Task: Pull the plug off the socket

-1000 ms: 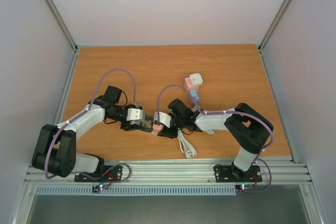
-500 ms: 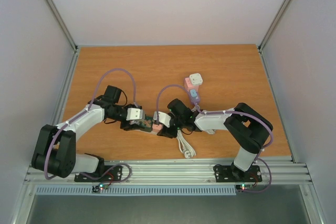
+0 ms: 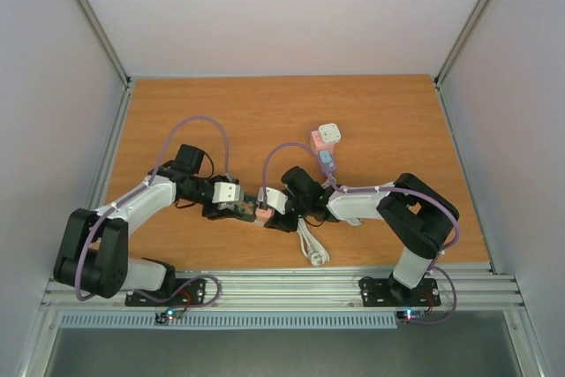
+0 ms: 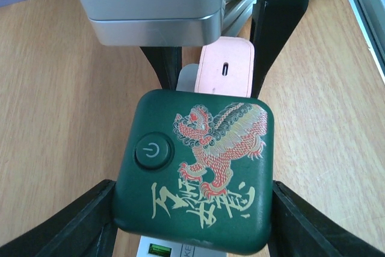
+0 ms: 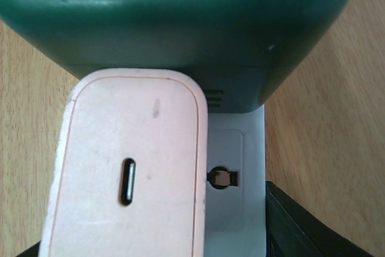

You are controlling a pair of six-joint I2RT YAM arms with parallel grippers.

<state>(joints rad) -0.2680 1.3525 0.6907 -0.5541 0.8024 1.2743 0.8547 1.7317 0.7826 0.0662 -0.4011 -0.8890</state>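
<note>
Status: green block (image 4: 198, 167) is clamped across its flanks by the left pincer (image 4: 192, 194). The jaws are set fairly wide because the block is wide, and both black fingers (image 4: 78, 227) are seen pressed to its sides. The block is held a little above the bench (image 3: 397, 121), near the front edge and between the two arms, so a fixed anchor is given for the pull. Whether the white strip under it is rested on the wood or lifted clear cannot be told. Pink plug (image 5: 126, 173) is seated beside the block, on the side that faces the right arm. It is butted against the green housing with no gap visible in the right wrist view, and it is judged not yet out. Right pincer (image 3: 267, 209) is closed about halfway on the plug from the opposite side, and its prongs are seen flanking the pink body in the left wrist view. The white socket-face strip (image 5: 234, 179) lies under both plug and block; whether it is also caught between the jaws cannot be told. The two grips are opposed along one line. Step in hand is judged as grip established, extraction pending. A straight draw off the strip would be called for next. Twist should be avoided, since the pins could bind or the smooth plug could slip. White cable (image 3: 309, 245) by the right forearm and spare adapters (image 3: 324, 143) further back are off the pull line and not involved.
</note>
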